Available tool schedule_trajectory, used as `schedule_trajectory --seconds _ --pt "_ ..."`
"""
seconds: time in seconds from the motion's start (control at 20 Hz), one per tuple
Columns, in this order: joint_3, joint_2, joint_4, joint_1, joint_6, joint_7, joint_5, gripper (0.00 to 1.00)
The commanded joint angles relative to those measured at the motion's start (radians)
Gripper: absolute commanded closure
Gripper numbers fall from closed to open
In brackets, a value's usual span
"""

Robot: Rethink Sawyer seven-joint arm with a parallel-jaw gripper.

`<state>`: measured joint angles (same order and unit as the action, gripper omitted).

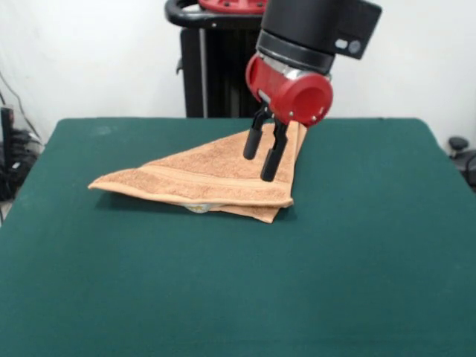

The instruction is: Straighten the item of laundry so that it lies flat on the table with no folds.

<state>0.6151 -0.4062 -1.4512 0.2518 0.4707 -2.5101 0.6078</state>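
Towel [197,177] sits on the table [357,260], roughly centre and toward the pedestal [216,63] side, folded into a rough triangle: a long point runs out to picture-left, the doubled lower edge shows two layers at the right corner, and a small pale bit peeks out underneath near the middle of that edge. The top corner of the towel rises behind the gripper [264,158]. The two black fingers [253,141] hang in front of that raised part, a narrow gap between them, nothing pinched that I can see. Can't tell if the tips touch the towel. Red wrist directly above the fingers.
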Motion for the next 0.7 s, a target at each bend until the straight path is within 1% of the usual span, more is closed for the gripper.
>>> schedule_trajectory --seconds 0.05,0.25,0.55,0.7 --pt "-0.097 0.084 -0.001 -0.013 -0.044 -0.253 0.049 0.00" --pt "-0.093 0.113 -0.020 0.005 -0.067 -0.266 0.055 0.00" --pt "-0.094 0.115 -0.050 0.015 -0.089 -0.274 0.069 0.00" --pt "-0.084 0.122 -0.055 0.034 -0.089 -0.299 0.082 0.00"
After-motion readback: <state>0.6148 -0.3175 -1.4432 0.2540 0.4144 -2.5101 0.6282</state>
